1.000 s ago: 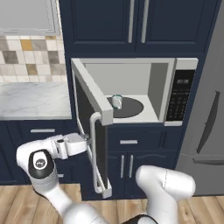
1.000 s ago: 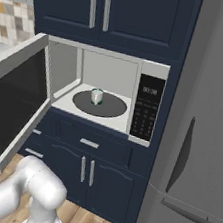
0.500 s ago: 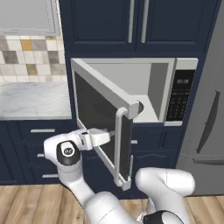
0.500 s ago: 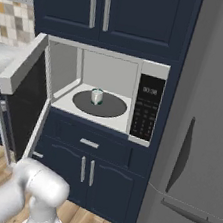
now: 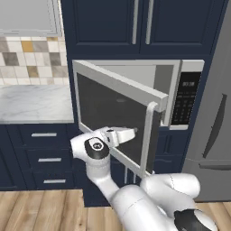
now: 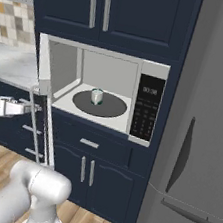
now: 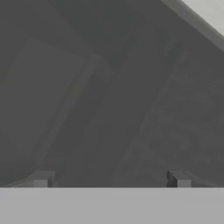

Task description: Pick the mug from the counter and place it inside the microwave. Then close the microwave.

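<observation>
The mug stands upright on the dark turntable inside the microwave. The microwave's door hangs about half shut, its silver bar handle facing me in the left base view. In the right base view the door is seen nearly edge-on. My gripper is open and empty, its tips against the outer dark glass of the door. In the hand view the gripper looks straight at that glass, with the fingertips far apart. The marble counter lies to the left.
A grey fridge stands right of the microwave. Navy upper cabinets are above it, and navy drawers and lower doors are below. A tiled backsplash backs the counter. The floor is wood.
The microwave door has swung further toward shut. My hand has moved right with it, staying against the glass. The mug has stayed put on the turntable.
</observation>
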